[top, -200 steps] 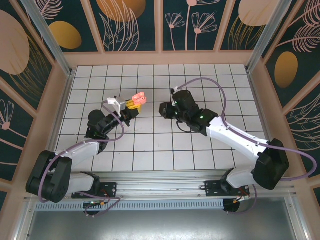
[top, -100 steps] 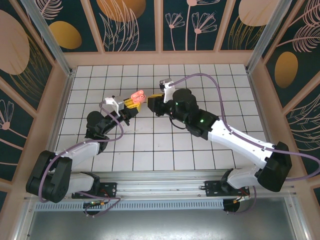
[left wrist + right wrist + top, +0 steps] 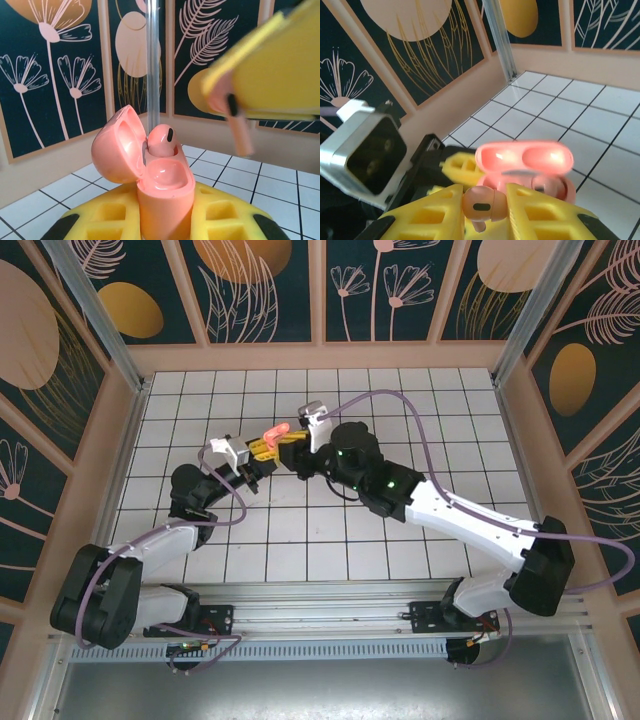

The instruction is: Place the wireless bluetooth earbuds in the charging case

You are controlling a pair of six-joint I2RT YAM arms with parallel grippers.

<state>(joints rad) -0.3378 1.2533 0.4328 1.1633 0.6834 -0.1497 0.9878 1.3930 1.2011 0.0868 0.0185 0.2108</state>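
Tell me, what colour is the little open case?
The case is peachy pink, lid and inside too. The left wrist view shows it best.

Two matching arms. Left arm (image 3: 155,540) and right arm (image 3: 470,520): white shells on the long links, black rounded joints, black bases (image 3: 203,621) at the near edge. A purple cable (image 3: 395,393) loops along each. Small green lights (image 3: 388,480) on the right arm. Pale grey camera box (image 3: 222,450) at each wrist. Fingers (image 3: 112,220) yellow plastic with square pockets and dark patches.
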